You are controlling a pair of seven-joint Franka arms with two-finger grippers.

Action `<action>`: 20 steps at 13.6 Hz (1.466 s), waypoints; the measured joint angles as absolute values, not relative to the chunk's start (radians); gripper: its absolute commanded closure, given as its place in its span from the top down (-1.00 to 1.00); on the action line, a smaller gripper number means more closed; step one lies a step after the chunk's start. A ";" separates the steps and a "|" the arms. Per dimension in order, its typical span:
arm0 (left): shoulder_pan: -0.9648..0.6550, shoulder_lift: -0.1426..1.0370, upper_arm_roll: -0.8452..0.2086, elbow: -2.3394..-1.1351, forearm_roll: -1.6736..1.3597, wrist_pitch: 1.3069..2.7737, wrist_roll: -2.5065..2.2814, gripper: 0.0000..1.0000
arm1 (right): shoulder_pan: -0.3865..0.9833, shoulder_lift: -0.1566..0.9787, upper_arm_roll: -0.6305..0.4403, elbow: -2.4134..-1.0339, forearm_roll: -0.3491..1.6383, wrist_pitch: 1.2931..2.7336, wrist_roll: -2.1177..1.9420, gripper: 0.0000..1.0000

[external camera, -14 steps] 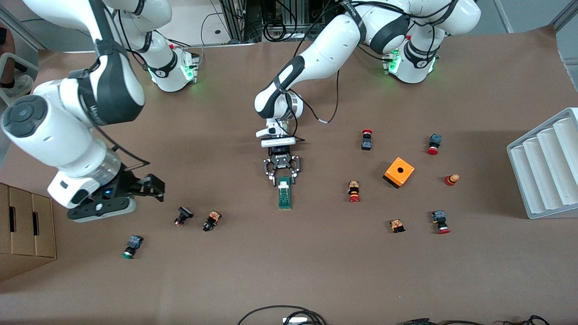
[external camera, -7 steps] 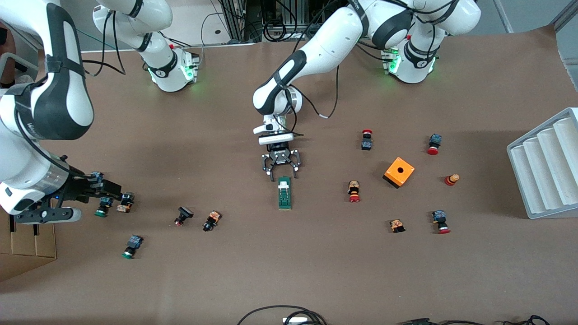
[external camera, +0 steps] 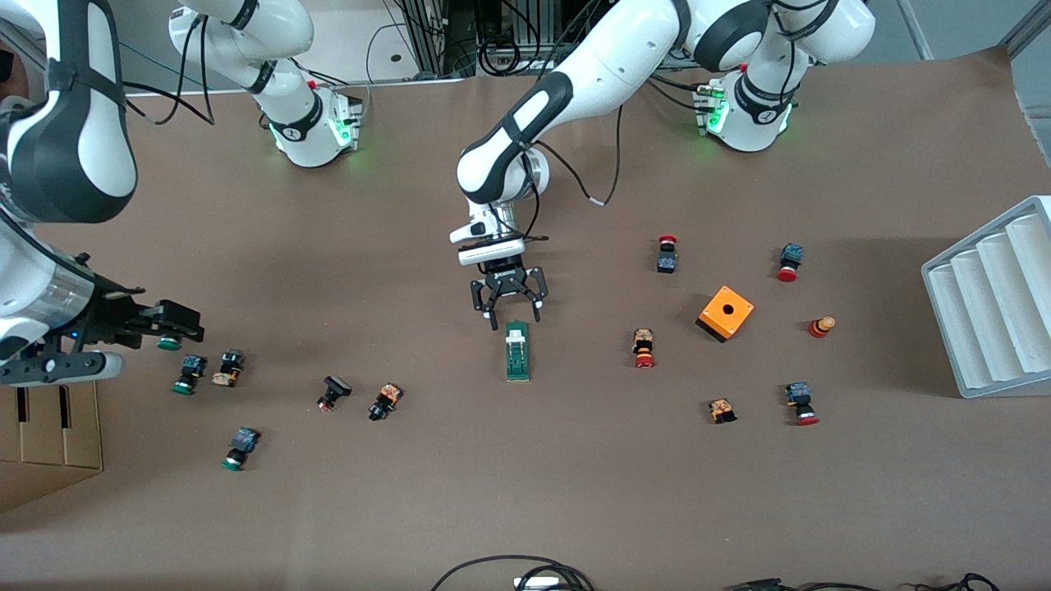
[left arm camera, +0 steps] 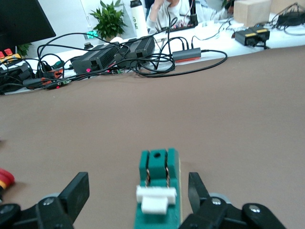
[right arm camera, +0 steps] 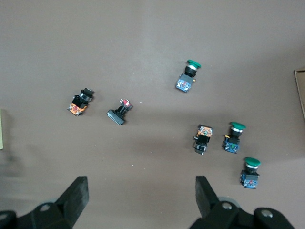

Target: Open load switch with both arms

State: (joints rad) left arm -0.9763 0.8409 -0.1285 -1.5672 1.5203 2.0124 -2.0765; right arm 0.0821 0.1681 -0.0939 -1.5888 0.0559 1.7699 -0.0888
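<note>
Near edge of the desk [external camera: 575, 509]: bare brown covering, a cable loop poking in at the very front.

Mid-desk: load switch [external camera: 516, 350] lies flat, long axis running toward the front camera, white piece at the end pointing to the robot bases. That end faces the left gripper [external camera: 513, 312], which hangs just over it, jaws apart, touching nothing. Left wrist view shows the same: load switch [left arm camera: 157, 191] centred between the two spread fingers [left arm camera: 76, 193], so the lineup looks meant for a pinch on the white piece. Switch not held by anyone.

Toward the right arm's end: the right gripper [external camera: 168, 324] hovers over scattered push-buttons [external camera: 187, 373], jaws wide and empty; it's well apart from the switch, so the two-arm work isn't set up yet. Its wrist view looks straight down on green-capped buttons [right arm camera: 233, 137].

Toward the left arm's end: orange box [external camera: 726, 313] with a hole, more red-capped buttons around it, white ribbed tray [external camera: 989, 300] at the edge.

Farthest: arm bases with green lights, cables and rack gear past the desk.
</note>
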 measured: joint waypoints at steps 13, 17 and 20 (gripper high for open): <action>-0.791 0.572 -0.124 -1.546 0.899 2.127 -1.061 0.86 | 0.072 0.120 -0.112 -1.569 -0.050 1.678 -0.128 1.00; -0.694 0.523 -0.122 -1.487 0.656 2.128 -0.742 0.97 | 0.072 0.124 -0.111 -1.569 -0.019 1.673 -0.059 1.00; -0.627 0.499 -0.121 -1.470 0.515 2.131 -0.586 0.98 | 0.068 0.126 -0.128 -1.569 -0.015 1.653 -0.054 1.00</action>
